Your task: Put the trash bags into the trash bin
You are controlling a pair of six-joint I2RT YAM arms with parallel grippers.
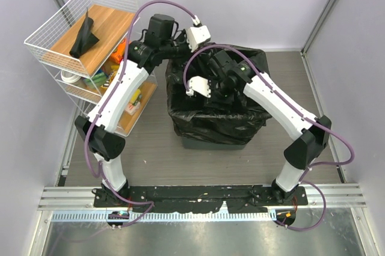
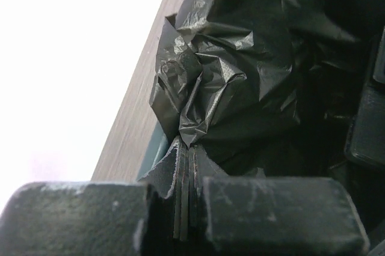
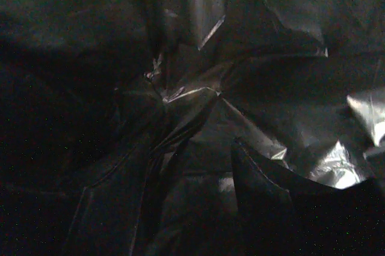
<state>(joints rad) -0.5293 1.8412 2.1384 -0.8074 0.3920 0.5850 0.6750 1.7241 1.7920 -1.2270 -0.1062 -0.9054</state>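
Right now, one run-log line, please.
left gripper: shut on crinkled glossy black plastic trash bag | right gripper: down inside dark grey-green square plastic bin, jaws unclear

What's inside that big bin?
A crinkled black bag lines the bin and drapes over its rim. The right gripper reaches down inside, while the left gripper pinches the bag near the rim. The bin's bottom is hidden by plastic and arm.

Robot test cell in a lab
A left arm (image 1: 120, 97) and right arm (image 1: 277, 103) bolted to a metal rail (image 1: 198, 198), boxed in by bare pale walls (image 1: 240, 3).
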